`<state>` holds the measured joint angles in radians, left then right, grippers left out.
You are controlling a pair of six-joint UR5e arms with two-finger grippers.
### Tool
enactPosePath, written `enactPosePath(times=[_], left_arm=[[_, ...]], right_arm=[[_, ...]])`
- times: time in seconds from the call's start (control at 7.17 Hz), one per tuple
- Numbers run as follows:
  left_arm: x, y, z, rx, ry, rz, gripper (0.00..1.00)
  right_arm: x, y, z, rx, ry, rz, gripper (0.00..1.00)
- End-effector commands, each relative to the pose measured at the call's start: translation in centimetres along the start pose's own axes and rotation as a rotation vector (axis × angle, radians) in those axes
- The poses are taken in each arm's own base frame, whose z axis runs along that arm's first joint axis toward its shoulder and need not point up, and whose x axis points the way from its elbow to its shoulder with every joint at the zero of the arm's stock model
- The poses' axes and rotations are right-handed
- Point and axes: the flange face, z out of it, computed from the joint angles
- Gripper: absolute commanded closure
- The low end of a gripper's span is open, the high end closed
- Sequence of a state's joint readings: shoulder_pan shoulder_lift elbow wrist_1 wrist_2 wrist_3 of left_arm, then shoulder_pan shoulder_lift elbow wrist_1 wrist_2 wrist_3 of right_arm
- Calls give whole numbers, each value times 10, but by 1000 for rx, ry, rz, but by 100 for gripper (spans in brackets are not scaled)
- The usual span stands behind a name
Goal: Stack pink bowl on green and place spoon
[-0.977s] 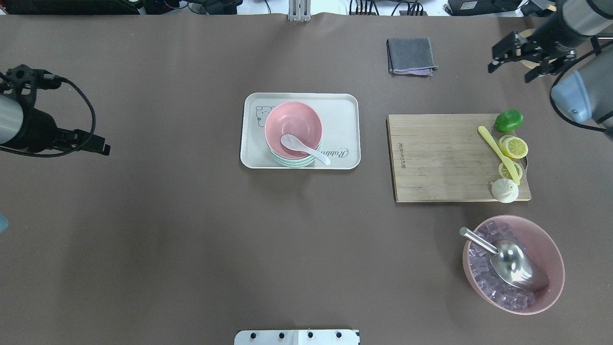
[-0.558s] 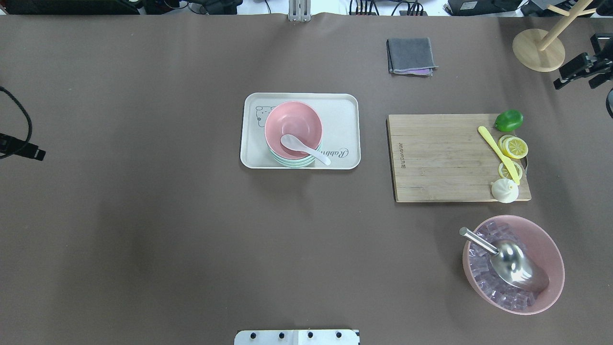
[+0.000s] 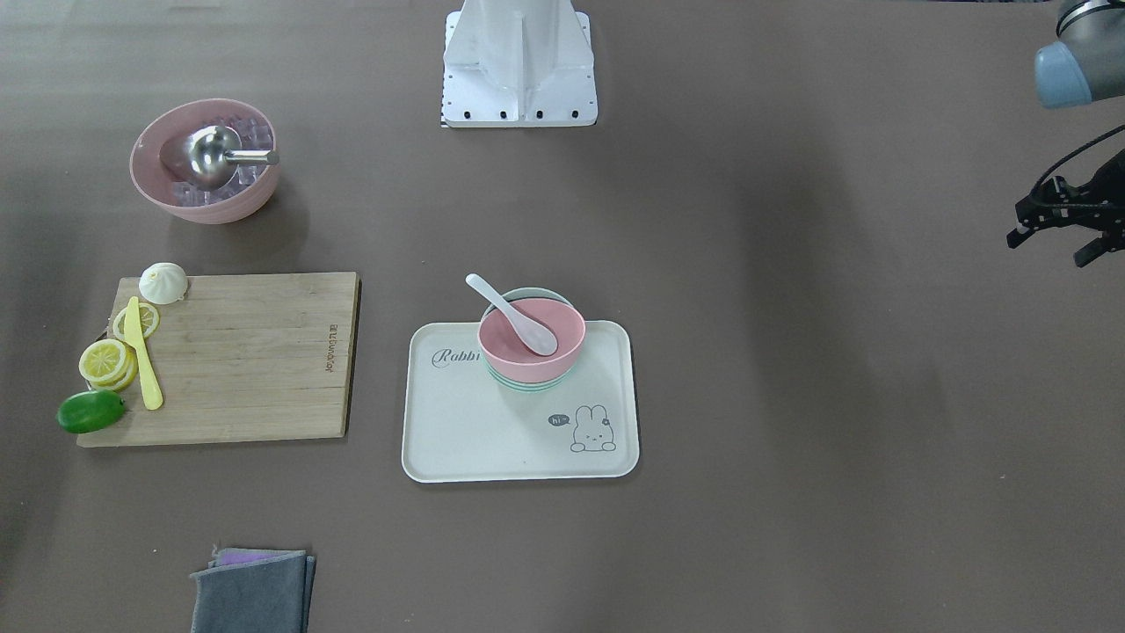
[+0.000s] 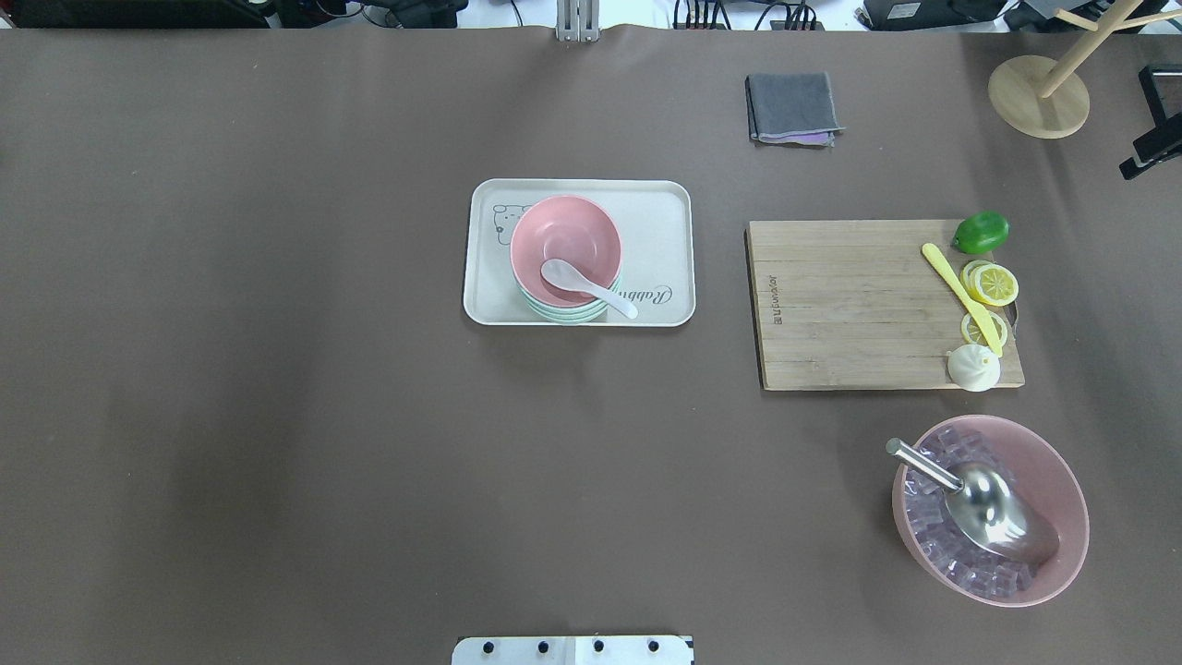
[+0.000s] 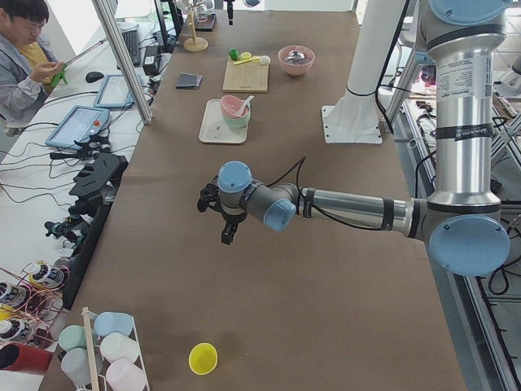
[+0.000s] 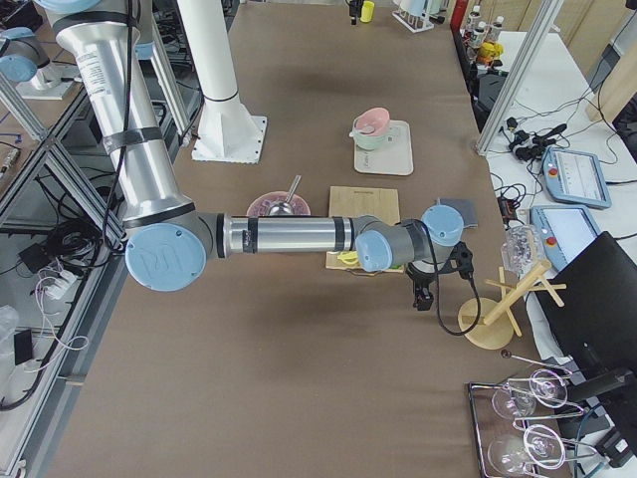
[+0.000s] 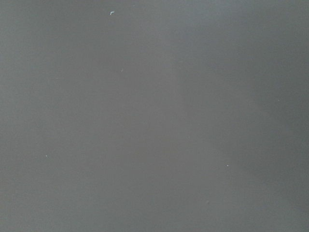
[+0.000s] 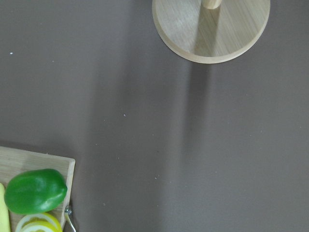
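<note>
The pink bowl [image 4: 565, 242] sits nested in the green bowl [image 4: 563, 316] on the white tray [image 4: 665, 212]. The white spoon [image 4: 587, 287] lies in the pink bowl with its handle over the rim. The front view shows the same stack: pink bowl [image 3: 531, 341], green bowl [image 3: 527, 383], spoon [image 3: 513, 314]. My left gripper [image 3: 1046, 251] is open and empty, far off at the table's left end. My right gripper [image 4: 1138, 125] is open and empty at the table's far right edge, partly cut off by the frame.
A cutting board [image 4: 850, 305] holds a lime [image 4: 981, 231], lemon slices, a yellow knife and a bun. A large pink bowl [image 4: 1062, 480] holds ice and a metal scoop. A grey cloth [image 4: 794, 109] and a wooden stand base [image 4: 1039, 97] are at the back.
Both arms have pulled outward. The left gripper has left the overhead view on the left and the right gripper has moved to the right edge. Bowls and spoon have not moved.
</note>
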<state>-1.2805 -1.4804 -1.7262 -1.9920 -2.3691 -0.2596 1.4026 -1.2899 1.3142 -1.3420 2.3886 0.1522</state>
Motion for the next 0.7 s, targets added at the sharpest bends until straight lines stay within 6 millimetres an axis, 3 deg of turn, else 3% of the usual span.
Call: enactPosePath(times=[0.0,0.42,0.56], left_arm=[[-1,-1,-1,4,-3,-2,2],[-8,-3,-3,23,-60,10,2],[-22,-2,-12,40,-78,-15,2]], right_arm=[[-4,2,-1,-3,-38,-5,0],[-12,-8,-8,10,-35,-6,0],[-13,-9,-8,9,-34,-4,0]])
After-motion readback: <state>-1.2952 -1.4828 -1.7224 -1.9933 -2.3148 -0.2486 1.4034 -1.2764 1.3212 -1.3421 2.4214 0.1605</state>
